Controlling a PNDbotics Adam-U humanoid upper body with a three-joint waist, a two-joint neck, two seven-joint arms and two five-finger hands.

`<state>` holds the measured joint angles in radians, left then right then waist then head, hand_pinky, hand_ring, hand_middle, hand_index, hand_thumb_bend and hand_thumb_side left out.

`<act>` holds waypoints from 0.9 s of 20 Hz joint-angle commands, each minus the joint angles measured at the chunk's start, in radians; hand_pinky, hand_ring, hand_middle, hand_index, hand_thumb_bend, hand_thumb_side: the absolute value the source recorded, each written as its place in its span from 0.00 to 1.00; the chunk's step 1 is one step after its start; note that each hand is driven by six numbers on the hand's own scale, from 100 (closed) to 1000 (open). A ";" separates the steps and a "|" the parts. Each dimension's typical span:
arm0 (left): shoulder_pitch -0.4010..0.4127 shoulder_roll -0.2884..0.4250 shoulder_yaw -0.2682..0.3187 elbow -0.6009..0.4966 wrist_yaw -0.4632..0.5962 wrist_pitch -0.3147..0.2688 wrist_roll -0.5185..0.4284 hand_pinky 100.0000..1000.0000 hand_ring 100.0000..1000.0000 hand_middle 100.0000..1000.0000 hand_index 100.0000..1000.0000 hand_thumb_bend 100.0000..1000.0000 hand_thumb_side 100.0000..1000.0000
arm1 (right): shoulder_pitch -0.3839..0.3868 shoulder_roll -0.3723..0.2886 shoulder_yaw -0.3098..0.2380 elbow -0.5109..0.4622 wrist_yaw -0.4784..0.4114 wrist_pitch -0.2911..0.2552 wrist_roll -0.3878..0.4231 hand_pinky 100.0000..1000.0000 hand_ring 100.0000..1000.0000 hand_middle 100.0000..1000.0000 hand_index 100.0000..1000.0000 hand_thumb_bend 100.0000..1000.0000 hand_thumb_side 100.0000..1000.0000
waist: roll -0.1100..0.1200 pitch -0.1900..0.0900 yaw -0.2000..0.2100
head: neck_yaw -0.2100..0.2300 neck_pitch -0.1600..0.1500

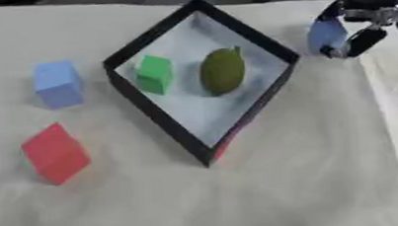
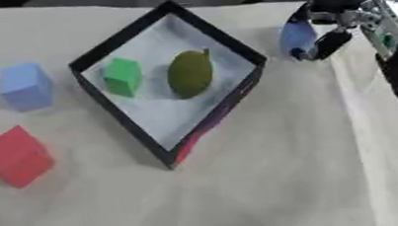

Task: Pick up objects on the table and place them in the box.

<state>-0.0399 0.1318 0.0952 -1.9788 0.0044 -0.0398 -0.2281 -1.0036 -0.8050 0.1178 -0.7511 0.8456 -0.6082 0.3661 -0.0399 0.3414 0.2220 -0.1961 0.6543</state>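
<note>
1. The right hand (image 2: pixel 340 25) comes in from the upper right corner with its fingers curled round a small blue block (image 2: pixel 298 37). The block sits on the cloth against the dark fingers, just off the right corner of the box (image 1: pixel 263 103).
2. The block's long side runs roughly up and down in the grasp, and its lower end points toward the cloth (image 1: pixel 311 187). How it is turned beyond that I cannot tell.
3. I judge the step in hand to be the grasp: the block is still on the cloth, not yet picked up. The next move calls for lifting the block and bringing the hand leftward across the near rim, then letting go once the block is above the pale floor inside.
4. The box is a black-walled square turned corner-on like a diamond. Its free floor lies toward the lower corner, so that looks the easiest spot to aim for.
5. Inside already lie a green cube (image 1: pixel 154 74) and, just beside it, an olive-green oval fruit (image 1: pixel 222 71) whose long axis runs near upright in the view, stem end at the top.
6. Left of the box, well apart from the hand, a light blue cube (image 1: pixel 58 84) and a red cube (image 1: pixel 56 153) wait on the cloth.
7. A sliver of red shows under the box's lower right wall; what it is I cannot tell.
8. The left hand just shows at the far left edge of the left eye view.
</note>
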 commanded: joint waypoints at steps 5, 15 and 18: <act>0.002 0.020 0.007 -0.021 -0.001 0.000 0.004 0.91 0.76 0.74 0.78 0.00 0.85 | -0.019 -0.084 0.027 -0.129 -0.033 0.001 -0.109 0.80 0.66 0.47 0.61 0.07 0.29 | -0.013 -0.021 -0.010 | 0.008 0.009; 0.013 0.042 0.010 -0.021 -0.001 -0.002 0.007 0.91 0.76 0.74 0.78 0.00 0.84 | -0.061 -0.120 0.203 -0.445 -0.139 -0.086 -0.050 0.77 0.66 0.48 0.60 0.22 0.44 | -0.029 -0.040 -0.025 | 0.009 0.014; 0.014 0.048 0.010 -0.021 -0.003 -0.003 0.007 0.91 0.76 0.74 0.78 0.00 0.84 | -0.083 -0.111 0.260 -0.524 -0.158 -0.099 -0.022 0.77 0.66 0.48 0.60 0.24 0.48 | -0.035 -0.041 -0.023 | 0.005 0.012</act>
<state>-0.0263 0.1584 0.0962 -1.9788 0.0043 -0.0400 -0.2230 -1.0644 -0.8812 0.3654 -1.2285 0.7016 -0.7006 0.3334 -0.0658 0.3397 0.1991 -0.1892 0.6685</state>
